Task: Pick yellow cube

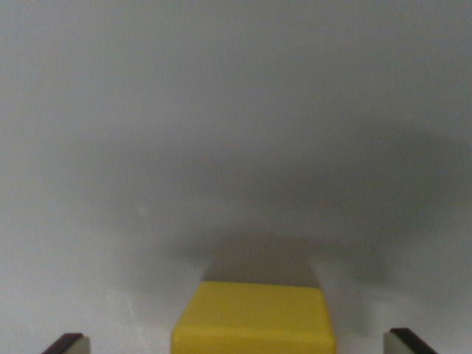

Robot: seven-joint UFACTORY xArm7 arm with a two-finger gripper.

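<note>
Wrist view, read from left to right.

Lower left corner: the tip of one of my fingers (68, 344) enters the frame, dark on its outer edge and pale on its inner face. Only the tip shows. It touches nothing that I can see; bare grey surface lies between it and the cube.

Bottom centre: the yellow cube (253, 318) sits on the desk (221, 110), cut off by the bottom edge of the frame. Its top face is visible, with rounded far corners and a slightly brighter near edge. It lies between my two fingertips, somewhat nearer the right tip than the left, with clear gaps on both sides. A soft shadow spreads on the desk above and behind it, reaching toward the right half of the frame.

Lower right corner: the second fingertip enters, matching the first, also apart from the cube.

My end effector (237, 343) is spread wide. The fingers straddle the cube without contact, and the cube is well inside the span. Whether the tips are level with the cube's sides or above them, I cannot tell from this view.

The rest of the frame, from upper left to upper right, is plain pale grey desk, somewhat blurred.
</note>
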